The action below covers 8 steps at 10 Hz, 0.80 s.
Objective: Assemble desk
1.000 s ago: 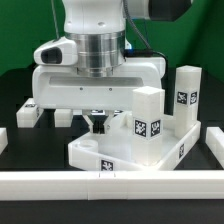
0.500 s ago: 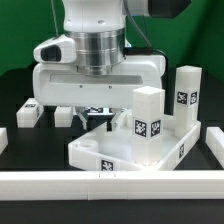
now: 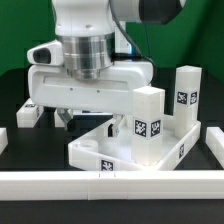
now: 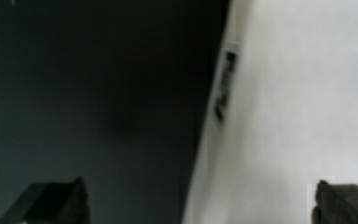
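Note:
The white tray-like desk tabletop point(image 3: 92, 152) lies on the black table in the exterior view. Two white tagged legs stand upright in it, one near the middle point(image 3: 148, 122) and one at the exterior view's right point(image 3: 186, 95). The arm's white hand point(image 3: 90, 85) hangs over the tabletop's back left part, and its fingertips are spread apart. In the wrist view my gripper point(image 4: 197, 205) is open and empty. One dark fingertip point(image 4: 51, 203) is over the black table. The other is over a white surface point(image 4: 300, 100) with an edge between them.
A loose white tagged block point(image 3: 28, 112) lies behind the hand at the exterior view's left. A long white rail point(image 3: 110, 182) runs across the front. White pieces sit at the far left point(image 3: 3, 138) and far right point(image 3: 213, 135) edges.
The arm's hand has moved toward the exterior view's left over the tabletop. The gripper fingers, visible below the hand before, are now spread apart. The legs and tabletop have not moved.

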Available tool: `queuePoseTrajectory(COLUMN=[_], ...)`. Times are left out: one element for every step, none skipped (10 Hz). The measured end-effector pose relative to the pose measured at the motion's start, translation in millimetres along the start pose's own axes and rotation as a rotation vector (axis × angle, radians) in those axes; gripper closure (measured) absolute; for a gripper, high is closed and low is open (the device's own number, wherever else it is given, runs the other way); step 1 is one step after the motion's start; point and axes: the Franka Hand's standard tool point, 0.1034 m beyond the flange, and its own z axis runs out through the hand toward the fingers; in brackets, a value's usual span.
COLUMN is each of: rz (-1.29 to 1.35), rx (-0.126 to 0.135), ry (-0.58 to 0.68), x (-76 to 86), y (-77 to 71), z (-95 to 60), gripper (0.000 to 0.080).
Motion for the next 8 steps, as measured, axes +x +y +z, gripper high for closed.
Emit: queuePoseTrajectory(rz=[0.0,0.0,0.0,0.0,0.0,0.0,0.0,0.0], rx=[0.001,0.001,0.0,0.0,0.0,0.0,0.0,0.0], ry=[0.002,0.002,0.002,0.001,0.001,0.001,0.001,0.001], x=[1.0,0.8,0.8,0.7,0.7,0.7,0.7,0.7], y=[-0.3,-0.1,0.0,0.0,0.0,0.0,0.0,0.0], z=[-0.9,-0.7,-0.5,-0.5,-0.5,-0.4,-0.4,-0.4], gripper=[0.0154,0.0151,0.0151,0.0151,0.0151,0.0151,0.0299,0.0299])
